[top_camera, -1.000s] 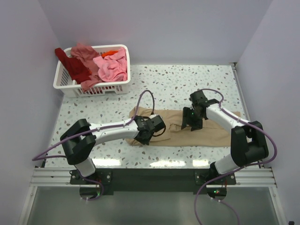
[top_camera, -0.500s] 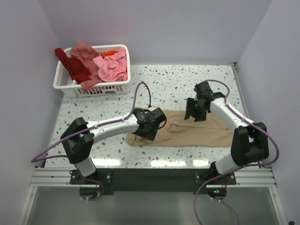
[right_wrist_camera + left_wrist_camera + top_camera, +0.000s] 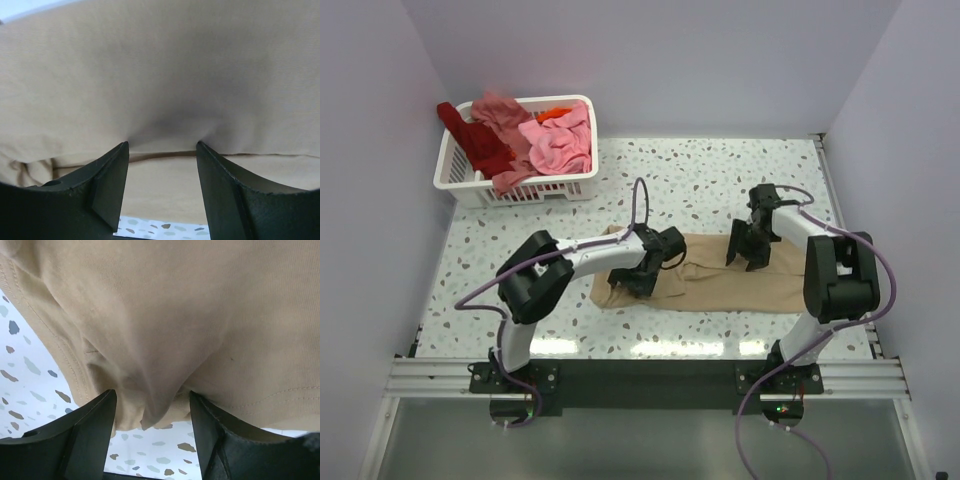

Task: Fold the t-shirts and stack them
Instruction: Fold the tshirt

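The tan t-shirt [image 3: 720,285] lies flat on the tabletop [image 3: 690,180], drawn into a long band that runs from under the left gripper [image 3: 628,281] to past the right gripper [image 3: 744,258], so each gripper stands over one stretch of the same cloth. Both wrist views show the jaws spread, with the fingertips down at the fabric and a soft bulge of tan cloth rising in the gap between them. Neither is clamped on it, so the shirt looks to be resting on its own weight, not held. That placement makes sense for a fold: two open grippers set apart along the band can each pinch an edge and carry it over together. At the left gripper the hem and a rumpled corner sit just beside the fingertips, with speckled tabletop showing below them. At the right gripper a folded edge crosses between the fingertips, a ready line to grasp. Well beyond the left gripper, at the far corner, the white basket [image 3: 480,185] keeps the pink, salmon, dark red and orange shirts [image 3: 560,140] heaped out of the way — judged from this, they wait their turn.
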`<state>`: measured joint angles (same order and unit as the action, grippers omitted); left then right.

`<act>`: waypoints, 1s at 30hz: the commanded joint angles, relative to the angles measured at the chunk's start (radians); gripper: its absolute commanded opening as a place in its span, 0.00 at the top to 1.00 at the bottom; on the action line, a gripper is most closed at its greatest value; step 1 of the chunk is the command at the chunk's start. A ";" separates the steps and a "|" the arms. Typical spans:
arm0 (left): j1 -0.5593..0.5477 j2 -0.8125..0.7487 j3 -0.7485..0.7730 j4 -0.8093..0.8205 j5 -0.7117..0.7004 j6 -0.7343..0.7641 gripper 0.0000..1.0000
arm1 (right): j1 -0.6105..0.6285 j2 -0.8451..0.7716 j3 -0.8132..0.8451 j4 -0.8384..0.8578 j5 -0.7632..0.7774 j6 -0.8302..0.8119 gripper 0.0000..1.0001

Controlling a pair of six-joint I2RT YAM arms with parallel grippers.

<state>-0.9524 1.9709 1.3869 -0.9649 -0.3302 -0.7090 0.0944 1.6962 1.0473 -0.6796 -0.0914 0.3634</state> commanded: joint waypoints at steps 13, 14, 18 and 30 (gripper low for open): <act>0.138 0.302 0.293 0.039 -0.064 0.189 0.37 | -0.010 0.056 -0.095 -0.009 0.010 -0.001 0.41; 0.155 0.319 0.319 0.034 -0.067 0.200 0.37 | -0.012 0.054 -0.095 -0.021 0.010 0.002 0.41; 0.204 0.393 0.463 0.014 -0.079 0.253 0.37 | -0.009 0.026 -0.099 -0.041 -0.010 0.014 0.41; 0.319 0.617 0.911 -0.049 -0.127 0.381 0.35 | 0.030 -0.041 -0.122 -0.092 -0.071 0.022 0.41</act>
<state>-0.6716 2.5118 2.2772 -1.0420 -0.4152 -0.3725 0.0982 1.6539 0.9554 -0.6891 -0.1341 0.3859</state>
